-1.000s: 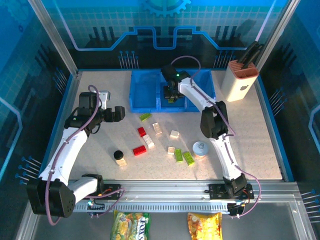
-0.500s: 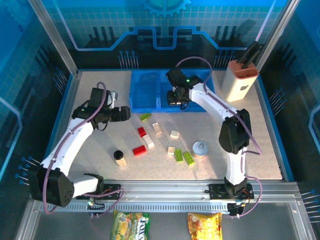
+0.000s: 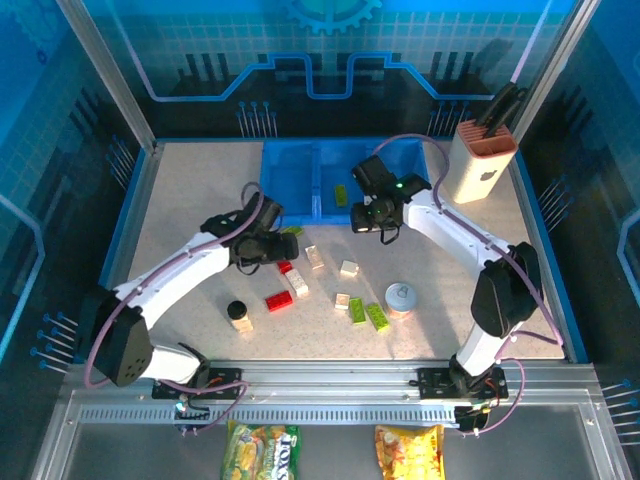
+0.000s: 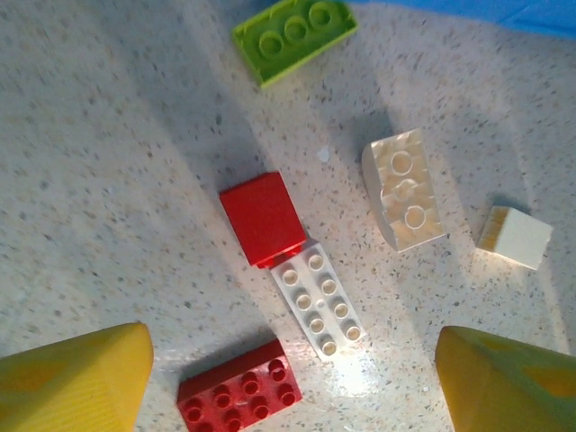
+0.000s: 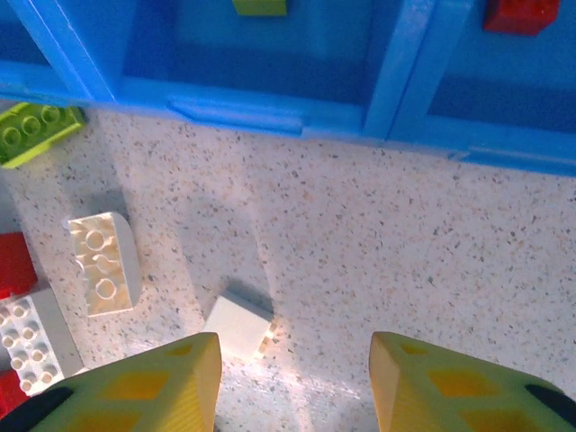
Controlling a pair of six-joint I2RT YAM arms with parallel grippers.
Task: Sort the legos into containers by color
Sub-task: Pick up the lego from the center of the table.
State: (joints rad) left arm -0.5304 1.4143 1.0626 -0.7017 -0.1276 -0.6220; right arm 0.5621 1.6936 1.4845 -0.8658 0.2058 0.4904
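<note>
Red, lime green and white legos lie scattered on the table in front of the blue tray (image 3: 300, 215), whose three compartments are the containers. One green lego (image 3: 341, 194) lies in the middle compartment, and a red lego (image 5: 517, 13) in the right one. My left gripper (image 4: 292, 387) hangs open over a red brick (image 4: 238, 387) and a white plate brick (image 4: 319, 301), touching neither. A smaller red brick (image 4: 263, 219) lies just beyond them. My right gripper (image 5: 292, 387) is open over bare table, with a small white brick (image 5: 238, 327) beside its left finger (image 5: 135, 387).
A black-lidded jar (image 3: 237, 314) stands at the near left and a silver-topped can (image 3: 401, 298) at the near right of the bricks. A cream knife block (image 3: 483, 160) stands right of the tray. Two green bricks (image 3: 368, 314) lie near the can.
My left arm has swung right and down over the brick cluster, its jaws narrowing a little. My right gripper has drawn back out of the tray to the table in front of it.
</note>
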